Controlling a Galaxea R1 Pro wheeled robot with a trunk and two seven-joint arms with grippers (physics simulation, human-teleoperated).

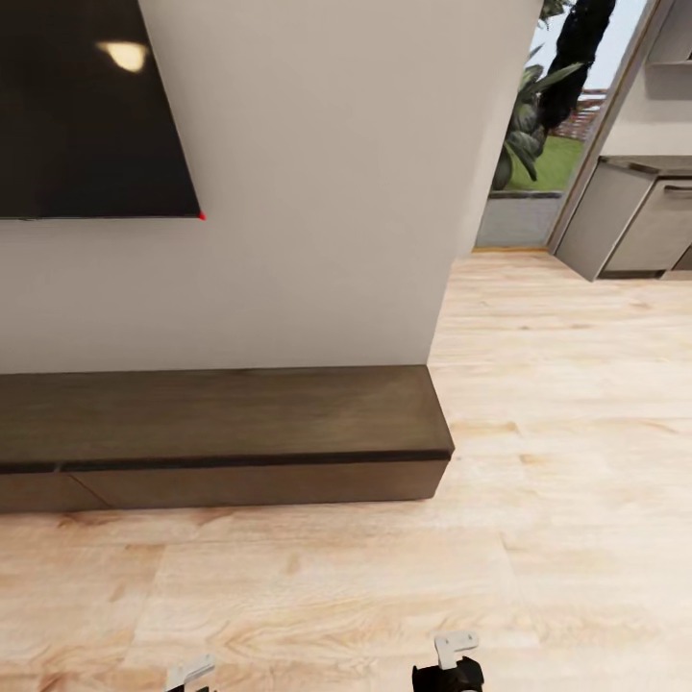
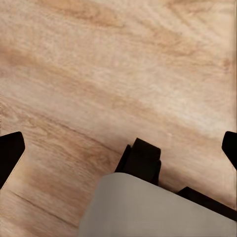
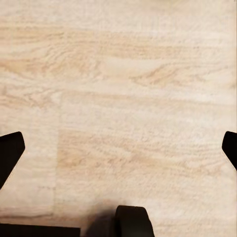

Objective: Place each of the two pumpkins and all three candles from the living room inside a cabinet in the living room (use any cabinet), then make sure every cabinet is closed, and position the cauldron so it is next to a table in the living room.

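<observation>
Facing a closed cabinet [image 1: 221, 437] on pale wood floor [image 1: 538, 577] below a wall-mounted screen [image 1: 86, 106].

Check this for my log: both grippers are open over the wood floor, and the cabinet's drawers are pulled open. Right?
Not quite. The head view shows the cabinet with its drawer fronts flush and closed, none pulled out. The rest stands: the left gripper and right gripper have their fingers spread wide over the wood floor.

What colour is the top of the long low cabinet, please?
Dark brown wood grain; the cabinet shows best in the head view.
</observation>
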